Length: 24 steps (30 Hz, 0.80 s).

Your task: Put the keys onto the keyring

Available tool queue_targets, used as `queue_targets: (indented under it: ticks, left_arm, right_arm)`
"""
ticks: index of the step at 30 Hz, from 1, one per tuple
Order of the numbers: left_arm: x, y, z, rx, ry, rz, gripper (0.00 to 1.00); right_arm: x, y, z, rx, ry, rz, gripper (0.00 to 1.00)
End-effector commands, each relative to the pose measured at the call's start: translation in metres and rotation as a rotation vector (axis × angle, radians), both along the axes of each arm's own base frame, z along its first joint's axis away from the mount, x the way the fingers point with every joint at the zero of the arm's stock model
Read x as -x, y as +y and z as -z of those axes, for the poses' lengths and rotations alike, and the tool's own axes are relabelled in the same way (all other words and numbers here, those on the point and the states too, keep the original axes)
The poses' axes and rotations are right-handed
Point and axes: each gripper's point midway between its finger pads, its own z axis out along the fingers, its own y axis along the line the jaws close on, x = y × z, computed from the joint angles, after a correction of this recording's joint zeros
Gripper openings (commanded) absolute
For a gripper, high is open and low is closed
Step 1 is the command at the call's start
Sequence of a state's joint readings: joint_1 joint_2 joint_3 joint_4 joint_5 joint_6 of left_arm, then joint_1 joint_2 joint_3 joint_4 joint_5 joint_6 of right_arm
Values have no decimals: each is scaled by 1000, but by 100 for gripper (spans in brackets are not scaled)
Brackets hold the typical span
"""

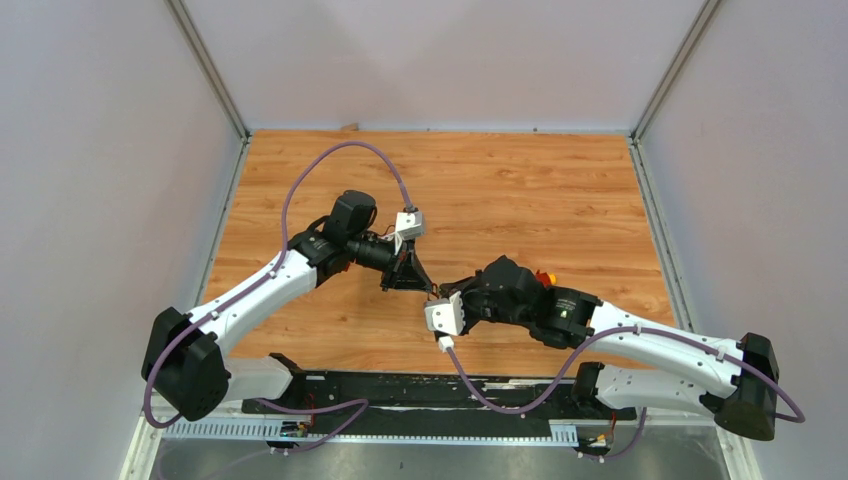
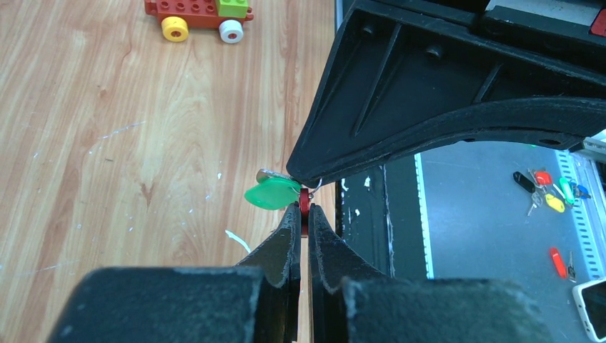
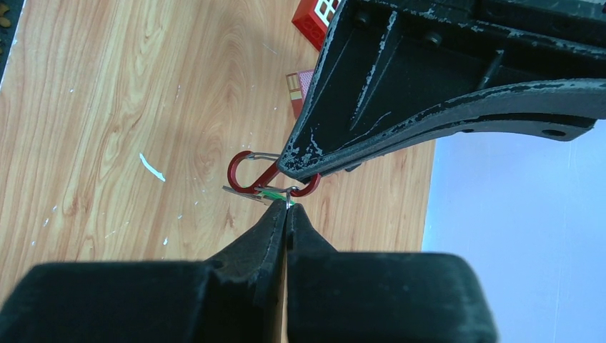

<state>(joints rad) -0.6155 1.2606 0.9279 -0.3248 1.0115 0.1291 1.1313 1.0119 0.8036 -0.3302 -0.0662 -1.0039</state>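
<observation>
The keyring (image 2: pixel 305 202) — a thin, glossy red hook-shaped loop — hangs above the wood-grain surface (image 2: pixel 107 179), pinched in the closed left jaws. The closed right jaws clamp the flat, plastic-headed green key (image 2: pixel 271 194), also above it.

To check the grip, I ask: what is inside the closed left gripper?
In the left gripper, a red piece of the keyring shows, the green key beside it. Its held part is covered by the fingers.

green key (image 2: pixel 271 194) 1 | keyring (image 3: pixel 231 173) 1 | toy car (image 2: pixel 193 8) 1
</observation>
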Motion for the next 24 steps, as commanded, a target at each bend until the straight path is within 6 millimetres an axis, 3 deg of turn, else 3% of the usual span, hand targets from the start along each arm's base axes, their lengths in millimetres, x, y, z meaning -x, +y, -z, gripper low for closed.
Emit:
queue_targets:
  ticks: [1,24]
  left_arm:
    - [2,-4,-11,40,-47,27,0]
    - [3,-5,-6,39,-36,41,0]
  right_arm:
    - [1,11,-26,-94,-56,-28,0]
    - [6,14,-27,-103,-33,-46,0]
